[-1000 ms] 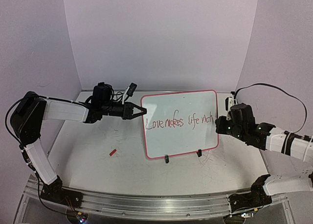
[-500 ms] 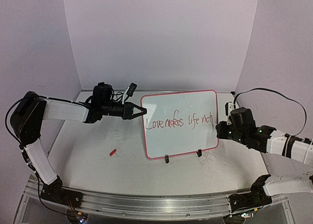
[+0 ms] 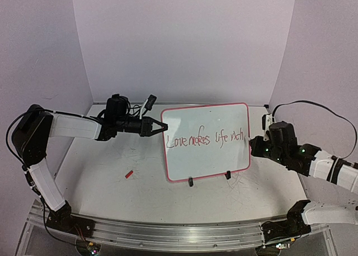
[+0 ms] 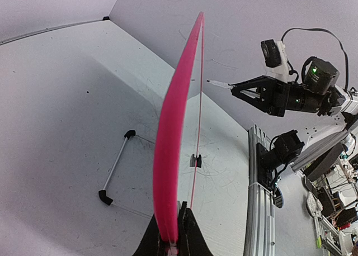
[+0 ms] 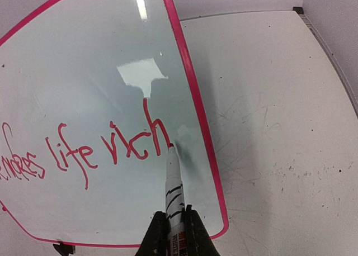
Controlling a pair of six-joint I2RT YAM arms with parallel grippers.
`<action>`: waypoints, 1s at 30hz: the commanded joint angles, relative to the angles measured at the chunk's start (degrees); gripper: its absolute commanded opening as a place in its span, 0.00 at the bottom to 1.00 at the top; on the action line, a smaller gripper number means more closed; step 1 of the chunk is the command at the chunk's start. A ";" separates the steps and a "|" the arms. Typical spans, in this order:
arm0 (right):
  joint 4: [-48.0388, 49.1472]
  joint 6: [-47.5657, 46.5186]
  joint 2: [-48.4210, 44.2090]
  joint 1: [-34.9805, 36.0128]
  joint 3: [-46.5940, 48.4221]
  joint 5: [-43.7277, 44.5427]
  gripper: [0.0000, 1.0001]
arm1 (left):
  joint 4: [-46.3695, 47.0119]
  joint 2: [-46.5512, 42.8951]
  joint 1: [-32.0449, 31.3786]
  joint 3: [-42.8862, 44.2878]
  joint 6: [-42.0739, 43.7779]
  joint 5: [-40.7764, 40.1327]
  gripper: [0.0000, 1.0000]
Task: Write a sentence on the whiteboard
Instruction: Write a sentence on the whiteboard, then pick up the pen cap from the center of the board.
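Observation:
The whiteboard (image 3: pixel 208 164) stands upright on black feet in the middle of the table, pink-red rim all round. Across it runs the sentence (image 3: pixel 207 140) in thin red script; its last words "life rich" (image 5: pixel 106 150) fill the right wrist view. My left gripper (image 3: pixel 159 127) is shut on the board's left rim (image 4: pixel 178 127), seen edge-on between its fingers (image 4: pixel 190 233). My right gripper (image 5: pixel 174 228) is shut on a white marker (image 5: pixel 174 186). The red tip sits at the foot of the final "h"; whether it touches the board I cannot tell.
A small red marker cap (image 3: pixel 128 174) lies on the table left of the board. The board's stand feet (image 3: pixel 191 182) and rear wire leg (image 4: pixel 116 165) rest on the table. Purple walls close in the back and sides. A metal rail (image 3: pixel 179 233) runs along the near edge.
My right arm has drawn slightly to the right with the marker, away from the board's right edge. The left arm and the board have not moved.

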 commanded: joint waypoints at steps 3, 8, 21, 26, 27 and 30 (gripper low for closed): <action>0.84 -0.82 2.06 -0.21 1.68 2.82 0.00 | -4.23 0.31 -0.17 -0.07 4.66 -5.70 0.00; 3.44 -1.70 3.75 -0.50 0.93 4.22 0.00 | -4.22 0.64 -0.16 0.24 4.65 -5.35 0.00; -8.99 -1.91 -12.97 -0.59 5.53 -1.14 0.00 | -4.33 -0.17 -0.15 0.98 3.21 -6.56 0.18; -10.53 -3.28 -15.39 -0.56 5.44 1.18 0.00 | -5.06 -4.56 0.44 1.29 2.46 -8.56 0.40; -10.18 -3.54 -15.17 -0.58 5.71 1.16 0.00 | -5.68 -6.24 0.80 1.26 2.40 -9.09 0.44; -7.90 -4.53 -13.81 -0.56 6.70 0.40 0.00 | -11.12 -11.80 2.14 1.38 3.35 -12.02 0.58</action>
